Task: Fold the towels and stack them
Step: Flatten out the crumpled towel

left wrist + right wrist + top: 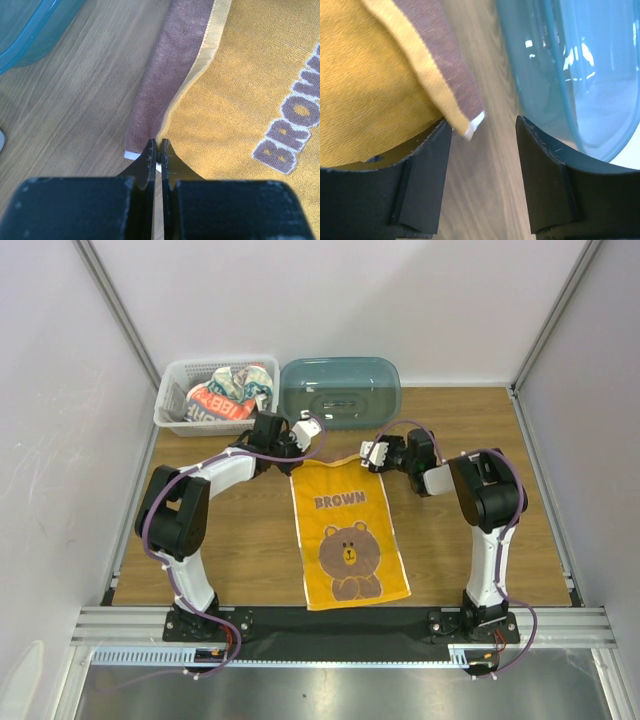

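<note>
the jaws of the left gripper (157, 150) are pressed together on the far left corner of the yellow towel (347, 530), with hardly a slit between them and a small white tag showing just at their tips. the jaws of the right gripper (482, 127) stand apart over the far right corner. that corner, turned up so its brown underside shows, lies in the gap close against the inner side of one black finger (427, 170). whether cloth and finger actually touch is hard to say from the wrist view.

the yellow towel lies spread flat in the middle of the table (240, 550), long way toward the arms, face up, with the word brown in brown letters above a brown bear. its far edge is slightly lifted at both corners, where the two grippers meet it.

a printed towel (225, 400), orange-red with pale letters and a white and teal part, sits crumpled in the white lattice basket (172, 418) at the far left. just beside the basket, at the far edge of the table, stands the translucent teal tub (292, 390), near the right gripper.
</note>
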